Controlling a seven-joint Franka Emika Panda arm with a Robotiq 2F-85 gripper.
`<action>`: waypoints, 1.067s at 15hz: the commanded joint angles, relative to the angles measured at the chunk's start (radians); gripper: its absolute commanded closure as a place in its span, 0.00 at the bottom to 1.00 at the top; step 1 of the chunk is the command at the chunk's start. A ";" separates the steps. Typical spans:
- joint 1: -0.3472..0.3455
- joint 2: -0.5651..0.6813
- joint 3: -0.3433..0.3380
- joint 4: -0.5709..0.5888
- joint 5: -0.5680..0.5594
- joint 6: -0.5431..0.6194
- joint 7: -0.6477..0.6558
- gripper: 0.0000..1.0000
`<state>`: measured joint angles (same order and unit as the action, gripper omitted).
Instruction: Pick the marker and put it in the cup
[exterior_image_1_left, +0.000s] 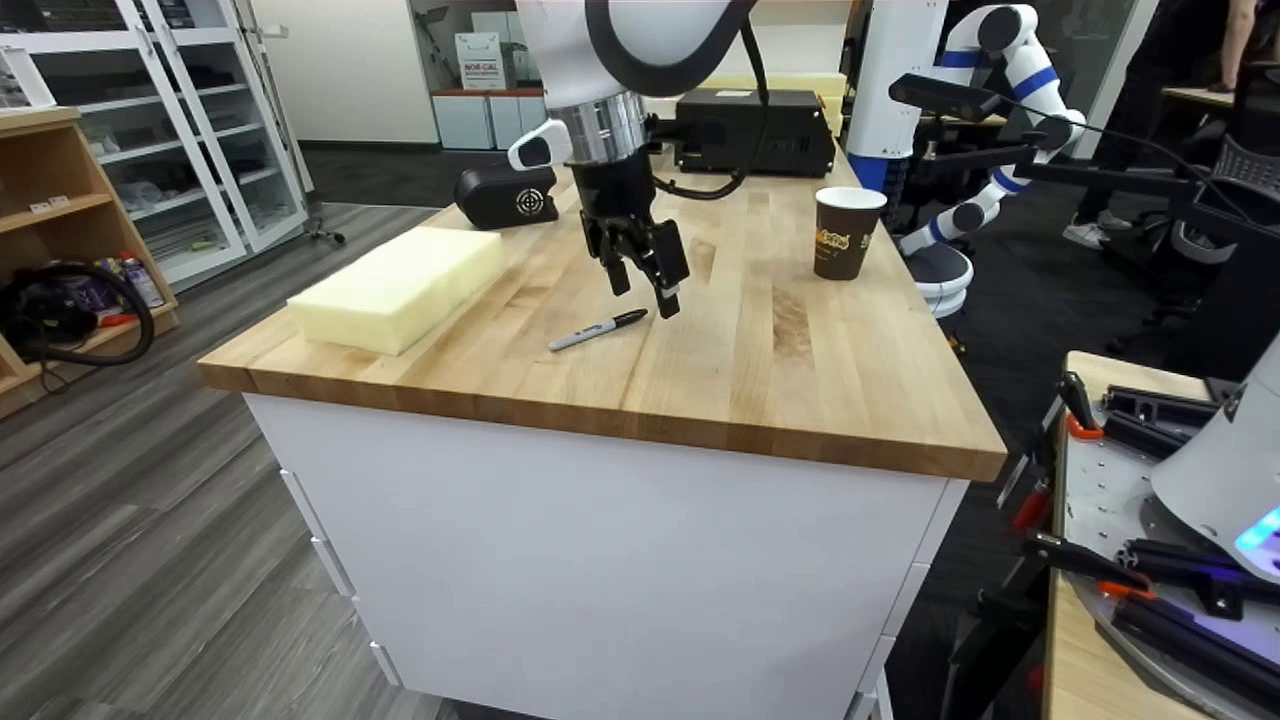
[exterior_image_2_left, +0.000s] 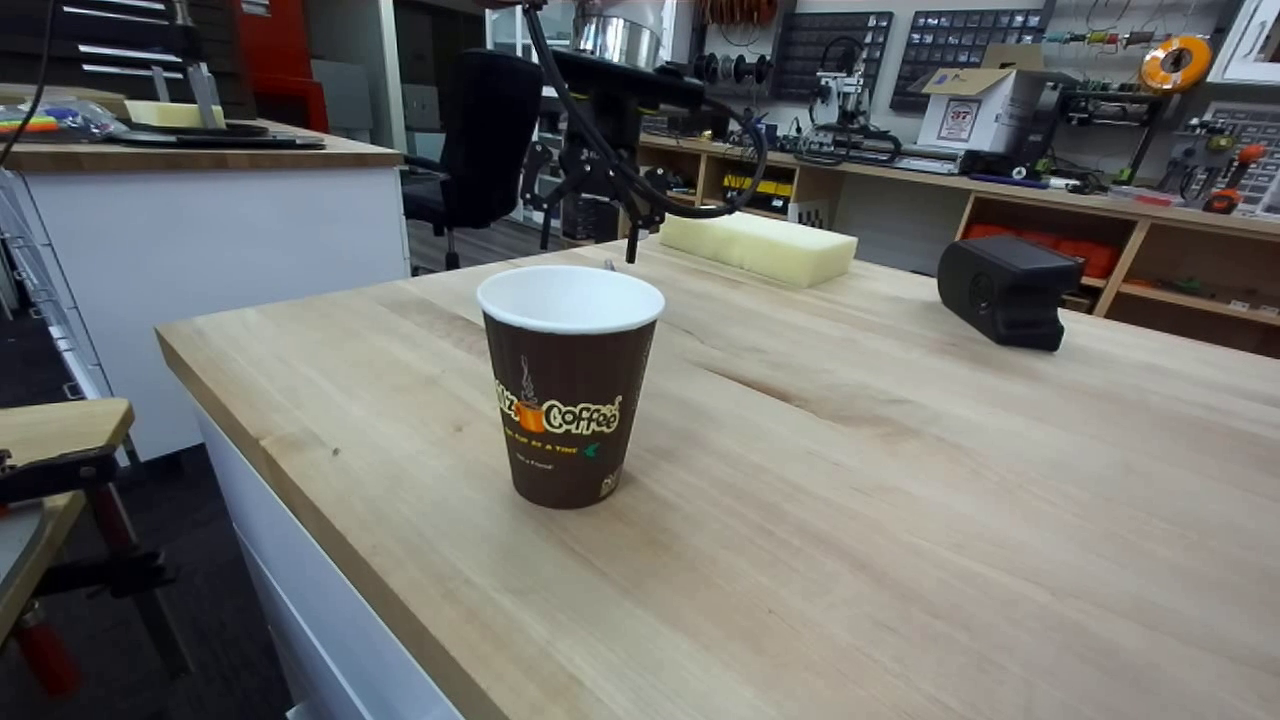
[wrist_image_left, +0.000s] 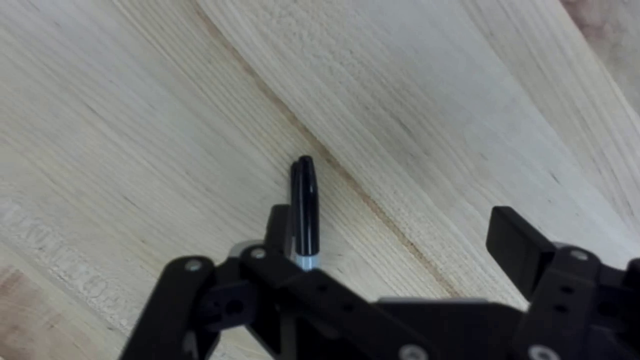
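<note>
One marker (exterior_image_1_left: 590, 332) to lift, flat on the bench (exterior_image_1_left: 750, 370) with dark cap (wrist_image_left: 307, 215) toward the tool (exterior_image_1_left: 644, 294), well apart from the cup (exterior_image_1_left: 846, 235). Looks light and stiff, likely slippery and apt to roll; calls for a pinch across mid-length. Find the tool released, spread wide, empty.

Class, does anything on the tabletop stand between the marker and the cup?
Nothing visible stands between the black-capped marker and the paper coffee cup; the pale yellow foam block lies on the marker's other side.
</note>
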<state>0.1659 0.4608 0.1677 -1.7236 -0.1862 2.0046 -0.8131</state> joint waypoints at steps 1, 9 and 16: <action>-0.017 0.010 0.007 0.014 0.007 0.024 0.016 0.00; -0.056 0.012 0.000 -0.001 0.024 0.123 0.014 0.00; -0.082 0.045 0.017 0.008 0.095 0.134 -0.014 0.00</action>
<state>0.1059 0.4942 0.1657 -1.7238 -0.1264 2.1197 -0.8131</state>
